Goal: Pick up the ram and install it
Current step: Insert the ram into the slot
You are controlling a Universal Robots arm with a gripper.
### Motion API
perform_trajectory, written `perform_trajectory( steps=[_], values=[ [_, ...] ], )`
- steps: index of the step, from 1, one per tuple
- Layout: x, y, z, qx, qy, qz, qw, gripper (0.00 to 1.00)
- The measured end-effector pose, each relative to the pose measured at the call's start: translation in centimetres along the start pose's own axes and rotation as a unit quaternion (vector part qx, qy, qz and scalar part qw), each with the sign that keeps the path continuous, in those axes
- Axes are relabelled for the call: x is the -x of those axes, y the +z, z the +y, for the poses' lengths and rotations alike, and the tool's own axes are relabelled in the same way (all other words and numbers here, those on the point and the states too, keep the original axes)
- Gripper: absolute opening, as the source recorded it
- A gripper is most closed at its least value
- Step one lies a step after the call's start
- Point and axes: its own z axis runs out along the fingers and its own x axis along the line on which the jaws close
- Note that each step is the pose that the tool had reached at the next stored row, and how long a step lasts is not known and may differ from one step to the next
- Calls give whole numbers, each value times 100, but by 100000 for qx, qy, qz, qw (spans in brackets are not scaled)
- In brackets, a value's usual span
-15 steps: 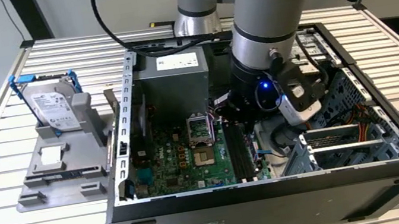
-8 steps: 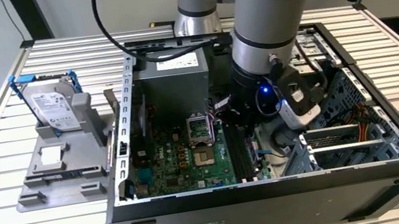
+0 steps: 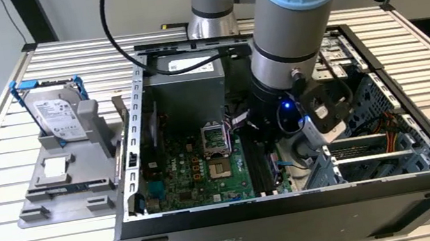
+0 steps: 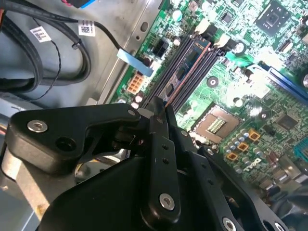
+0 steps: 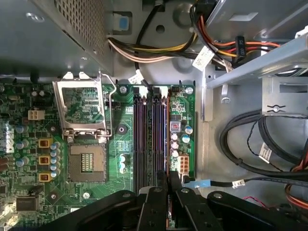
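My end effector [image 4: 161,113] sits closest to the lens, its two black fingers [image 4: 158,159] pinched narrow on the one ram [image 4: 188,63], which stands on edge in one of the four memory slots [image 5: 150,139] at 3 o'clock of the single CPU socket [image 5: 86,161] on the motherboard [image 5: 29,159].

Green motherboard [image 5: 120,144] inside the metal case. The CPU socket [image 5: 86,162] sits bare, its retention frame [image 5: 83,108] swung open beside it. Four dark memory slots [image 5: 150,139] run parallel; a thin board edge, apparently the ram [image 5: 166,139], stands in the outermost one. The black hand [image 5: 167,185] straddles that stick's middle, fingers [image 5: 153,202] close together. Bundled cables [image 5: 250,144] lie beyond the board's edge.
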Motion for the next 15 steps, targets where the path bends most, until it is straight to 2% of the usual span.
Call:
perform_trajectory(
  steps=[3, 7, 12, 15],
  values=[
    [4, 46, -4, 4, -21, 1, 100000, 0],
    [4, 47, -4, -23, -12, 8, 100000, 0],
    [16, 82, 15, -870, -43, -15, 99996, 0],
    [22, 91, 34, -942, -48, -16, 99996, 0]
  ],
)
